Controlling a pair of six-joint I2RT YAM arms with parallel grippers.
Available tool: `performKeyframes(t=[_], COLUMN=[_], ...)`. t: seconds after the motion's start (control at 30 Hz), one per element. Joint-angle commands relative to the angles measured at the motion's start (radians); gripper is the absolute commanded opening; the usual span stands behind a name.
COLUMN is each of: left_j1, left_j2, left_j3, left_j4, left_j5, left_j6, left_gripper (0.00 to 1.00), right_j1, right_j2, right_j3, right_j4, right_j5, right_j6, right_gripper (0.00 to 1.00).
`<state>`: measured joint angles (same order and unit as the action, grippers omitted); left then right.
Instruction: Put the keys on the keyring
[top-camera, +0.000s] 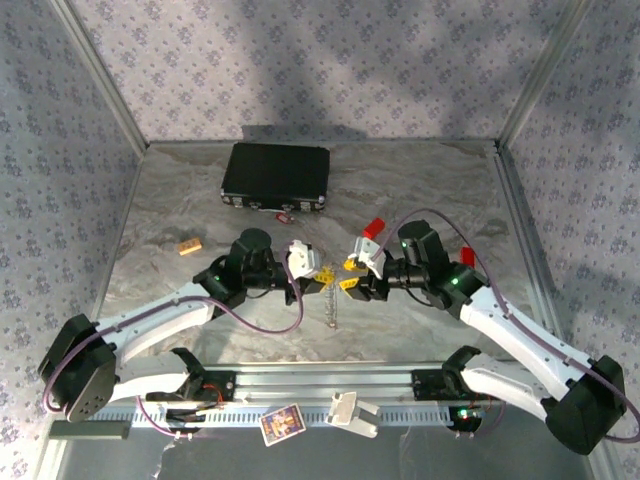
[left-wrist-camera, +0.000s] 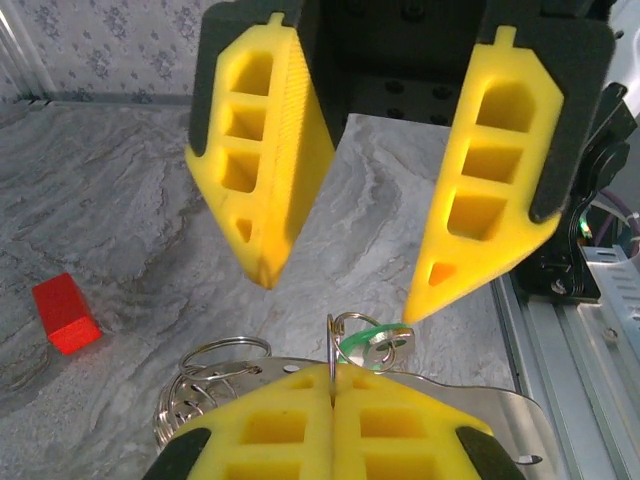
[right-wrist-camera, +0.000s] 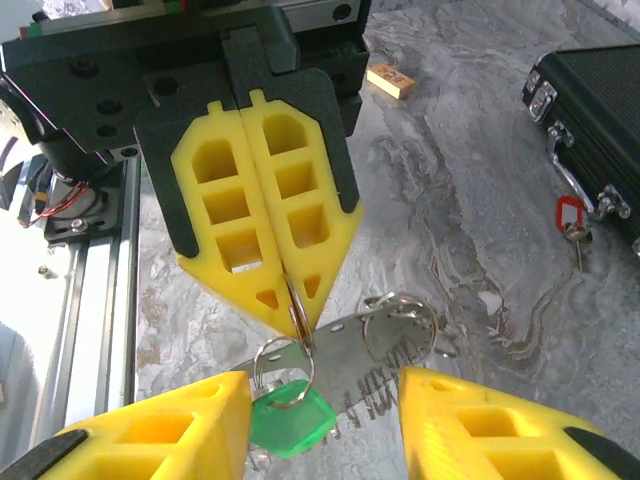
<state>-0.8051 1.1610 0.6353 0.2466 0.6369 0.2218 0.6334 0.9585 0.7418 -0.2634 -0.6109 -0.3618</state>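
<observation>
**Top view.** Left hand (top-camera: 322, 272) over mid-worktop (top-camera: 430, 180), yellow pads pressed together on the keyring (top-camera: 331, 305), a run of silvery chain links, split rings and a pale curved band. Loose end dangling just below the left hand's tips. Right hand (top-camera: 350, 274) just beside the left hand, tip to tip, facing it. Black rectangular case (top-camera: 275, 177) well beyond the left hand, toward the back wall. Tiny red-headed key (top-camera: 284, 213) between case and left hand, right at the case's near edge. Small tan block (top-camera: 190, 246) well apart from the left hand, on its outer side. Bright red rectangular block (top-camera: 374, 227) near the left hand, past the right hand.

**Left wrist view.** Left hand's pads (left-wrist-camera: 280, 430) shut flat against each other, with the thin wire of a split ring standing up out of the seam. Tiny green-headed key (left-wrist-camera: 375, 343) just past those tips. Right hand (left-wrist-camera: 340, 295) above the left hand, fingers well apart, gripping nothing. One tip just over the green key; contact impossible to tell. Chain links bunched beside the left hand's pads.

**Right wrist view.** Left hand (right-wrist-camera: 292, 305) dead ahead, closed tight, split ring nipped at its very tips. Green-headed key (right-wrist-camera: 290, 420) hanging just below those tips, between the right hand's parted fingers (right-wrist-camera: 500, 440). Band (right-wrist-camera: 350, 355) slanting away from the left hand's tips. Red-headed key (right-wrist-camera: 568, 215) and case (right-wrist-camera: 590, 90) well apart from the left hand.
</observation>
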Motion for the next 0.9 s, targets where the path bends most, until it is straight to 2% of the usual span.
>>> performKeyframes(t=[0.0, 0.13, 0.37, 0.57, 0.87], left_j1=[-0.005, -0.005, -0.004, -0.006, -0.007], left_j2=[0.005, -0.004, -0.003, 0.025, 0.026], left_j3=[-0.014, -0.029, -0.011, -0.006, -0.002], left_j4=[0.139, 0.135, 0.121, 0.169, 0.169], left_j5=[0.011, 0.025, 0.039, 0.072, 0.079], left_j6=[-0.058, -0.04, -0.023, -0.059, -0.044], left_gripper=[0.0, 0.0, 0.0, 0.0, 0.0], right_j1=[-0.037, -0.073, -0.079, -0.042, -0.036], right_j2=[-0.017, 0.005, 0.052, 0.084, 0.089], right_j3=[-0.008, -0.014, 0.013, 0.031, 0.04], right_j4=[0.055, 0.075, 0.058, 0.025, 0.02], right_j5=[-0.091, -0.158, -0.262, -0.207, -0.219], right_j6=[0.052, 0.057, 0.023, -0.067, -0.086], right_gripper=[0.42, 0.39, 0.34, 0.3, 0.13])
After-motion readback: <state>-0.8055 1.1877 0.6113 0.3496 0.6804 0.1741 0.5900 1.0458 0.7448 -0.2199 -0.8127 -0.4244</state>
